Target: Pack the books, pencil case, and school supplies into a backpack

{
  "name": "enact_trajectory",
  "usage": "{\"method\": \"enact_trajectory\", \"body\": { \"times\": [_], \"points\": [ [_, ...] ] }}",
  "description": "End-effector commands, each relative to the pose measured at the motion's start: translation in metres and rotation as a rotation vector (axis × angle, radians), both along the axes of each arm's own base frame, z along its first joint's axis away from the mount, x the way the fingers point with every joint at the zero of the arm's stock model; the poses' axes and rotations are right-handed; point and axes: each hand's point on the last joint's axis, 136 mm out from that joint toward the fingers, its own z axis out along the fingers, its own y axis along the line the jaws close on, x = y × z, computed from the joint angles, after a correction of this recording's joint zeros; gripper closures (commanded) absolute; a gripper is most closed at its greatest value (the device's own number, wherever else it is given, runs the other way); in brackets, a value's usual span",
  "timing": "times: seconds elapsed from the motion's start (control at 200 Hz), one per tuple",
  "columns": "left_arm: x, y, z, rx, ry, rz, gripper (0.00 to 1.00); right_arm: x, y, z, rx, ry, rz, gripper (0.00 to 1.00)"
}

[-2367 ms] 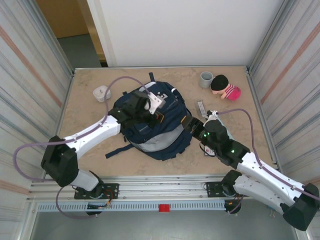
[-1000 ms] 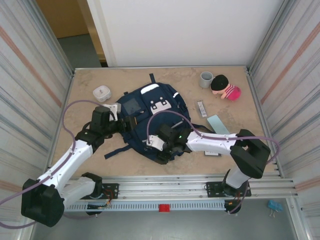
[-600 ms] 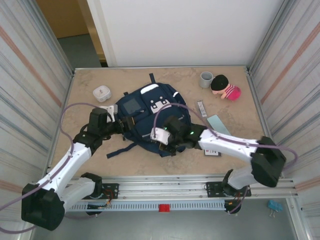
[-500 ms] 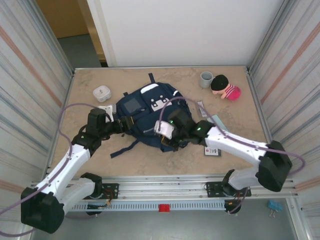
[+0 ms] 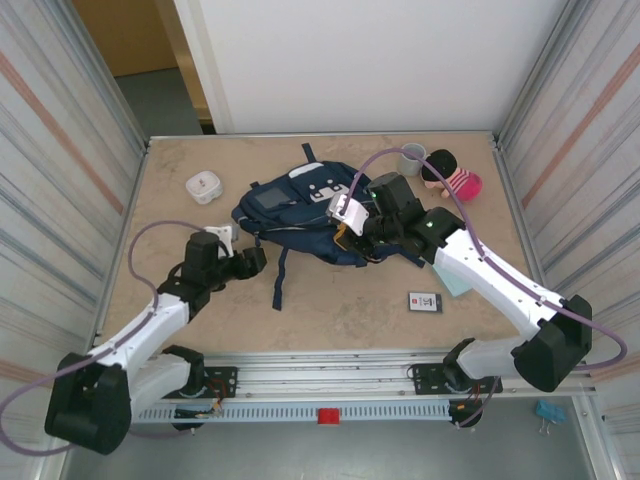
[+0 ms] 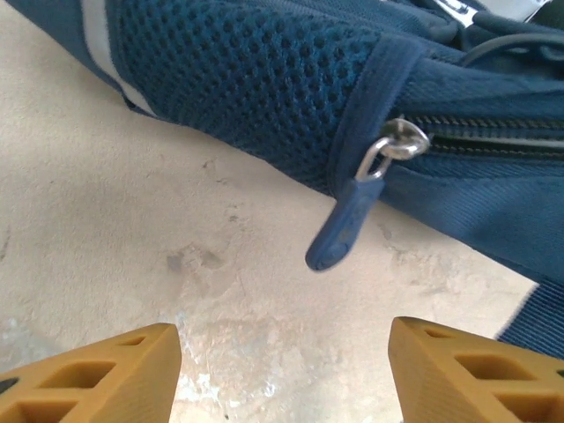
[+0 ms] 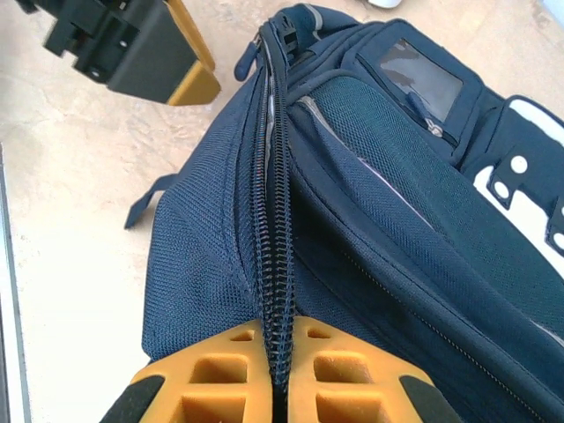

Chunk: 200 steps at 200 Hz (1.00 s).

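Note:
The navy backpack (image 5: 295,210) lies in the middle of the table, front pocket with white patches up. My right gripper (image 5: 350,237) is shut on its zipper seam at the right end; in the right wrist view the yellow fingers (image 7: 220,374) pinch the closed zipper (image 7: 278,264). My left gripper (image 5: 256,260) stands open just off the bag's near-left end, with a blue zipper pull (image 6: 346,227) hanging ahead of its open jaws (image 6: 284,357). A black rectangle with a white label (image 5: 424,301) lies near the front right. The pale teal book (image 5: 457,284) peeks out under my right arm.
A rounded white box (image 5: 203,186) sits at the far left. A grey cup (image 5: 411,158) and a pink plush doll (image 5: 452,176) stand at the far right. A dark strap (image 5: 279,281) trails from the bag toward the front. Metal walls close in both sides.
My right gripper has dragged the backpack back and to the right. The left gripper is just in front of the bag's left end, open.

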Motion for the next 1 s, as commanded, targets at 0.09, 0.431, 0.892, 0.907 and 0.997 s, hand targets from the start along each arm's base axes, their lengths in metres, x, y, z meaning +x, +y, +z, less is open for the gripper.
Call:
{"method": "enact_trajectory", "body": {
  "times": [0.09, 0.431, 0.892, 0.907, 0.997],
  "points": [
    [0.03, -0.015, 0.021, 0.005, -0.188, -0.08, 0.44, 0.007, 0.011, 0.044, 0.108, -0.092, 0.033, 1.0],
    [0.041, -0.018, 0.032, 0.066, -0.307, -0.132, 0.77, 0.009, 0.006, 0.042, 0.106, -0.089, 0.012, 1.0],
    [0.011, -0.042, 0.063, 0.018, -0.405, -0.345, 1.0, 0.023, -0.002, 0.021, 0.112, -0.082, -0.091, 1.0],
    [0.009, -0.043, 0.064, 0.014, -0.404, -0.354, 1.0, 0.023, -0.002, 0.02, 0.112, -0.08, -0.093, 1.0],
    [0.0, -0.05, 0.069, -0.009, -0.404, -0.41, 1.0, 0.023, 0.001, 0.015, 0.117, -0.071, -0.103, 1.0]
  ]
}}
